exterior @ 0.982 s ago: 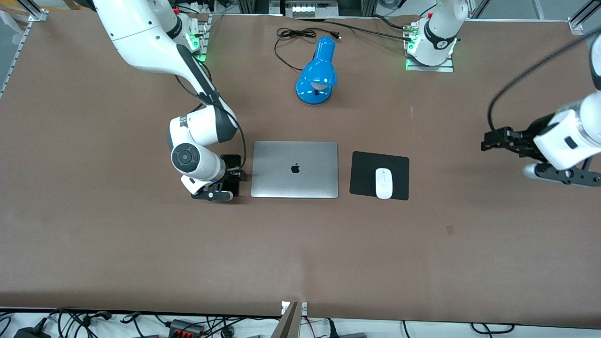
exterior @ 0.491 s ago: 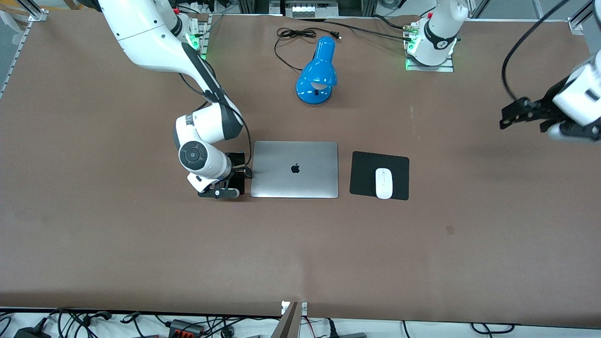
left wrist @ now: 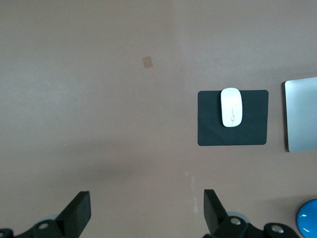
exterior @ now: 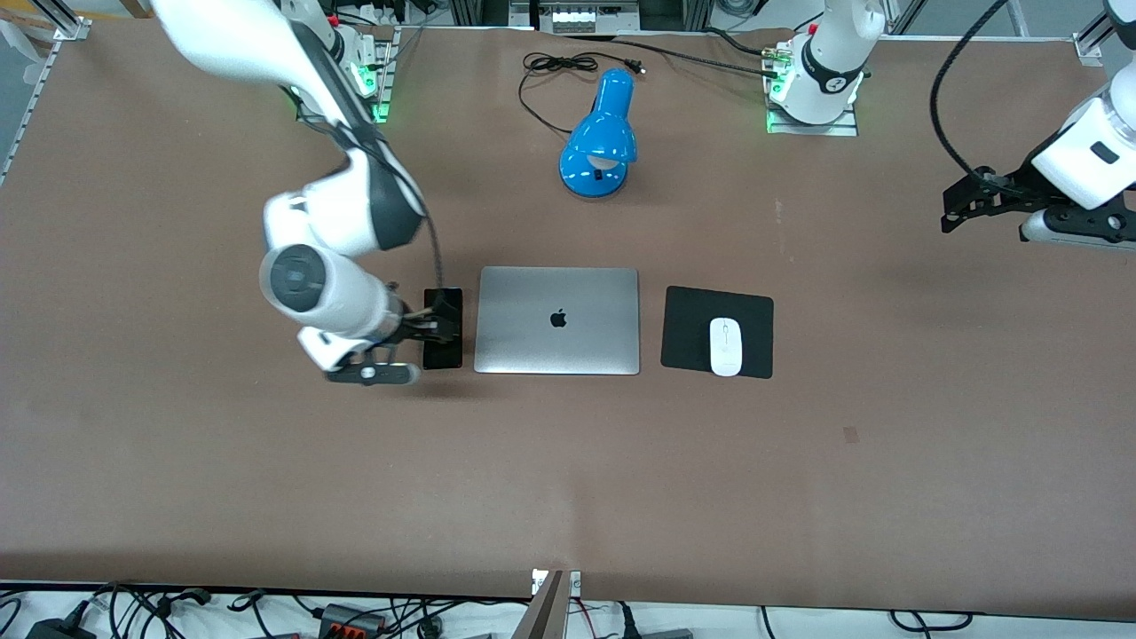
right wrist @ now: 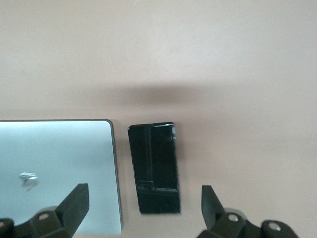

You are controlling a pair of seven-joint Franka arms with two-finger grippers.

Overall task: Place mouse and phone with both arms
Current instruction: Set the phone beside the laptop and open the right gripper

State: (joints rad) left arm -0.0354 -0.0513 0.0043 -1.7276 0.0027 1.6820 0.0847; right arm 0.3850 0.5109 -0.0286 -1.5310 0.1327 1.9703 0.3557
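The black phone [exterior: 444,355] lies flat on the table beside the laptop [exterior: 557,320], toward the right arm's end. My right gripper [exterior: 433,327] hangs open and empty above it. In the right wrist view the phone [right wrist: 153,167] shows between and below the spread fingers [right wrist: 75,204], untouched. The white mouse [exterior: 725,346] sits on the black pad [exterior: 688,328] on the laptop's other flank. My left gripper [exterior: 967,200] is open and empty over bare table at the left arm's end. In its wrist view the mouse [left wrist: 231,107] is well away from its fingers [left wrist: 79,212].
A closed silver laptop lies mid-table and also shows in both wrist views [right wrist: 54,168] [left wrist: 302,114]. A blue desk lamp [exterior: 601,138] with a black cord [exterior: 550,67] stands farther from the front camera than the laptop. The arm bases [exterior: 812,98] line the table edge there.
My right gripper has risen off the phone and shifted toward the right arm's end; the phone now shows uncovered. My left gripper has swung away from the pad toward the arm bases.
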